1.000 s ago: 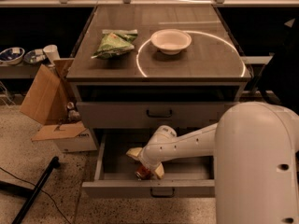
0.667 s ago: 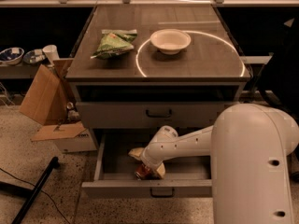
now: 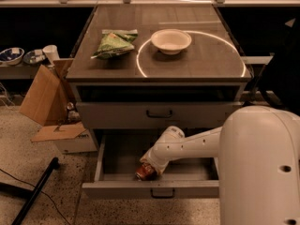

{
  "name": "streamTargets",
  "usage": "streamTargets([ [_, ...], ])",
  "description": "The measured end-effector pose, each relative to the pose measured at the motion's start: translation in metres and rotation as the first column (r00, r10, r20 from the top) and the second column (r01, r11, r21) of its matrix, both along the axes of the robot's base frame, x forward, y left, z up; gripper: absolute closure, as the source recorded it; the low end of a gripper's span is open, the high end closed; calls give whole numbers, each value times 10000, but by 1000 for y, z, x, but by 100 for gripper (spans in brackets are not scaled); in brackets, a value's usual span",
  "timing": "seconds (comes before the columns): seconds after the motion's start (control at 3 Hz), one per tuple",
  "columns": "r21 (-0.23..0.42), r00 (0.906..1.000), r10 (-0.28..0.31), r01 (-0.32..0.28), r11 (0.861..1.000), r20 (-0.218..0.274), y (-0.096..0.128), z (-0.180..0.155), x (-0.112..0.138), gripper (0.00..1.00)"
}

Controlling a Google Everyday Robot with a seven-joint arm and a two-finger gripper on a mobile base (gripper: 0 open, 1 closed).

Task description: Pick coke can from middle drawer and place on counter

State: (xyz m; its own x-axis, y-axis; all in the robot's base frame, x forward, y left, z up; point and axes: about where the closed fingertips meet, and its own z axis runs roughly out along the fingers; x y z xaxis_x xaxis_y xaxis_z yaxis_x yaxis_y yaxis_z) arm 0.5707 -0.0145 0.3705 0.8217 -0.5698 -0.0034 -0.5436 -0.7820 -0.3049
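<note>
A torn cardboard box (image 3: pixel 44 97) stood on the floor at the far left of the cabinet. On the counter (image 3: pixel 201 64) above lay a green snack bag (image 3: pixel 115 43) and, just beside it, a white bowl (image 3: pixel 171 40) inside a thin ring of light. Below, the middle drawer (image 3: pixel 117 161) stood pulled open. The coke can (image 3: pixel 145 171) lay tilted on the drawer floor near the front wall, left of centre. The gripper (image 3: pixel 153 162) reached down into the drawer and sat right against the can's upper side, hiding much of it. Whether it had closed on the can could not be told from where I stood. The white arm (image 3: pixel 197 142) ran back to the robot's bulky body (image 3: pixel 260 168) at right.

The can looked light and rigid, though its thin walls would dent under a hard squeeze and its smooth skin could slip. The safest hold seemed to be across the middle of its round body, away from the silver ends.
</note>
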Motion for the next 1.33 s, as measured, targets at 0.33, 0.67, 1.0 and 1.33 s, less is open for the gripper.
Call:
streamTargets([
  [0.33,91,9993,-361,360,9993,37,-18,11,-12,63],
  [0.67,390,9964,-835,829,9958,159,-38,27,-27,86],
  [1.0,1029,9855,-1632,1579,9821,457,-65,47,-44,100],
  [1.33,1483,9726,-2229,2113,9661,667,-82,61,-54,100],
])
